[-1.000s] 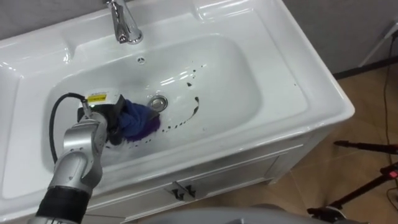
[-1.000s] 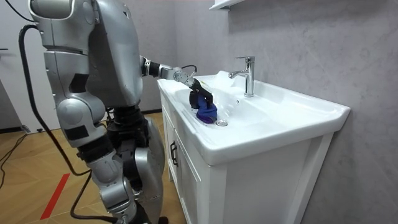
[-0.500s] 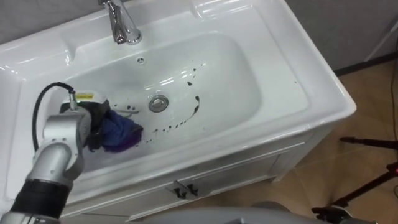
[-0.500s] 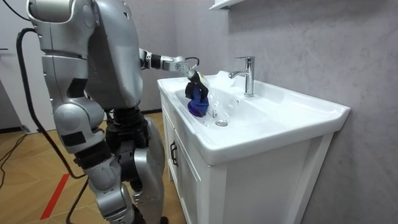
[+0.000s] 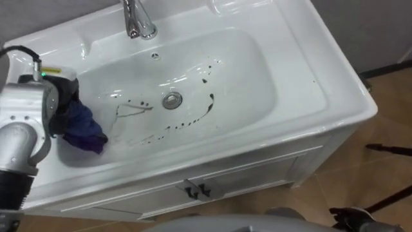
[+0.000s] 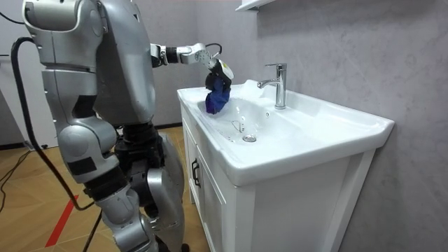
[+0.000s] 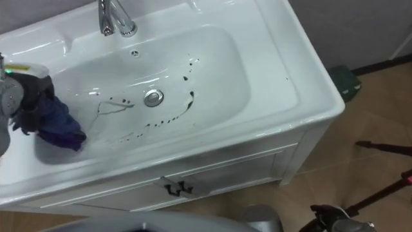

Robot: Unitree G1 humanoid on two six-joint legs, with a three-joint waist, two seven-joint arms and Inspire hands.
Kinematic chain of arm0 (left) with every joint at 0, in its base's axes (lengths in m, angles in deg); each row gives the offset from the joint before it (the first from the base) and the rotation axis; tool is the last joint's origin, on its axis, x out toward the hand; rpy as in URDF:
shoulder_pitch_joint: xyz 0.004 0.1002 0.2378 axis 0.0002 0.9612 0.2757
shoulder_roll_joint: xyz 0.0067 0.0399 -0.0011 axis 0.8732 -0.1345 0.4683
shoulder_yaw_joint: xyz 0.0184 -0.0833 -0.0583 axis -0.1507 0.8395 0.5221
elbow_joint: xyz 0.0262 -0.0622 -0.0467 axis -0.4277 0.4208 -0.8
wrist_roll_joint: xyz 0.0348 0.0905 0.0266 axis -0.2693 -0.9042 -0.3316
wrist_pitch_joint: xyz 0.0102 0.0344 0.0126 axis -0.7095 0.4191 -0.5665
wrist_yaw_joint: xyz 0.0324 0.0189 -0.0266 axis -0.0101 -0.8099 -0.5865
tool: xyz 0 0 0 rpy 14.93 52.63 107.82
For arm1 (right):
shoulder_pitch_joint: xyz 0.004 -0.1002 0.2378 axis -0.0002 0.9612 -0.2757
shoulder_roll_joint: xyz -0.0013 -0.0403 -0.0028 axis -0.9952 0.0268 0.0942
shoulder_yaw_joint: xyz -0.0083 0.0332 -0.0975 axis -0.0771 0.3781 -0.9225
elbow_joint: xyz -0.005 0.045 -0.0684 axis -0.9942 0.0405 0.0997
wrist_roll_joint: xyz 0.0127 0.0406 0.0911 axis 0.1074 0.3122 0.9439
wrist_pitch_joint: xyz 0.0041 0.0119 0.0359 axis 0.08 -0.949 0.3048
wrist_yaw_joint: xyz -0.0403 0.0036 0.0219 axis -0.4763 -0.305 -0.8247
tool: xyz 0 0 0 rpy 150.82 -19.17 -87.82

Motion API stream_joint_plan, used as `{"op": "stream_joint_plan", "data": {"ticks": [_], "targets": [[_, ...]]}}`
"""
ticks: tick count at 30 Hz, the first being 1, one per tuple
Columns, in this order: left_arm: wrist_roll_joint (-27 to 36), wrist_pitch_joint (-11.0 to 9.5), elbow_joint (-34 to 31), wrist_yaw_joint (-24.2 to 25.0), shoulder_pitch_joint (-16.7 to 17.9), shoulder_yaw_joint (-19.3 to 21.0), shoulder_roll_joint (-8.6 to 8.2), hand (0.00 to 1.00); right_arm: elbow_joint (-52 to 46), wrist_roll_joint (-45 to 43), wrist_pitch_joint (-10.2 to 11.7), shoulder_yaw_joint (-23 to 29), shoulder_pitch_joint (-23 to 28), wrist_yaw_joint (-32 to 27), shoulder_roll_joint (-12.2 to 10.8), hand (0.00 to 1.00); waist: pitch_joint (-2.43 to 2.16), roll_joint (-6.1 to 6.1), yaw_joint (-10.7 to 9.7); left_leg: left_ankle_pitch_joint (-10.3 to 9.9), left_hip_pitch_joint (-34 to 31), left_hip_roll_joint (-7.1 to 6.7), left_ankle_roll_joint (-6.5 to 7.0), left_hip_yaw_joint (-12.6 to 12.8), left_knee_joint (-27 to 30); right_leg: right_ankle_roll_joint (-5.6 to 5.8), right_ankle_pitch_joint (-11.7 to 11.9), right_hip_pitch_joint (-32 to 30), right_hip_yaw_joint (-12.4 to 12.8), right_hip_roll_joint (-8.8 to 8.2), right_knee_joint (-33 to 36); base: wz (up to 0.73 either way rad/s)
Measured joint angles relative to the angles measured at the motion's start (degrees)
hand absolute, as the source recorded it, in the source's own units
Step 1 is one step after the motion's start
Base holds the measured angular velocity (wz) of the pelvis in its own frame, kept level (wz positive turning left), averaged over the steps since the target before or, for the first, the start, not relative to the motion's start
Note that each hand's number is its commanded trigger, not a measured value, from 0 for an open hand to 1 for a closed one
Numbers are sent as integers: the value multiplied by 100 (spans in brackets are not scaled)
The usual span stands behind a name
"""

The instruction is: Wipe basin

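The white basin (image 5: pixel 257 71) has dark streaks (image 5: pixel 207 108) curving round its drain (image 5: pixel 172 100) and dark spots toward the tap. My left hand (image 5: pixel 53 103) is at the basin's left end, shut on a blue cloth (image 5: pixel 84 131) that hangs down from it. In the room view the left hand (image 6: pixel 215 68) is raised above the basin rim and the cloth (image 6: pixel 218 95) dangles over the bowl, clear of the bottom. The right eye view has the cloth (image 7: pixel 55 126) at its left edge under the hand (image 7: pixel 19 91).
A chrome tap (image 5: pixel 138 19) stands at the back of the basin. Below the basin is a white cabinet with two dark door handles (image 5: pixel 195 191). I stand at the cabinet's front. Wood floor lies to the right, with a dark stand leg (image 5: pixel 389 150).
My left hand has drawn the cloth from beside the drain to the basin's left end and lifted it off the bottom. The dark streaks remain.
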Motion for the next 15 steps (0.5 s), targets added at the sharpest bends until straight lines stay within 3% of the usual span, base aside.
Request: {"op": "stream_joint_plan", "data": {"ticks": [5,10,15], "targets": [[16,-40,-385,204,-93,47,302,100,-5,26,9,-2,6,-16,8,0,45,-52,135,-1,-53,-27,0,-9,59,-5,-70,-91,-1,-49,165,1],[191,-69,-770,405,-277,48,621,100,-3,47,14,-4,18,-69,27,0,45,-56,289,-2,-139,-31,-1,-115,137,-8,-67,-111,-55,-44,164,7],[328,-152,-921,461,-499,50,696,100,32,46,208,-33,63,-201,39,0,-9,23,421,-44,-188,-34,-15,-204,193,-5,-65,-118,-85,-30,150,3]]}}
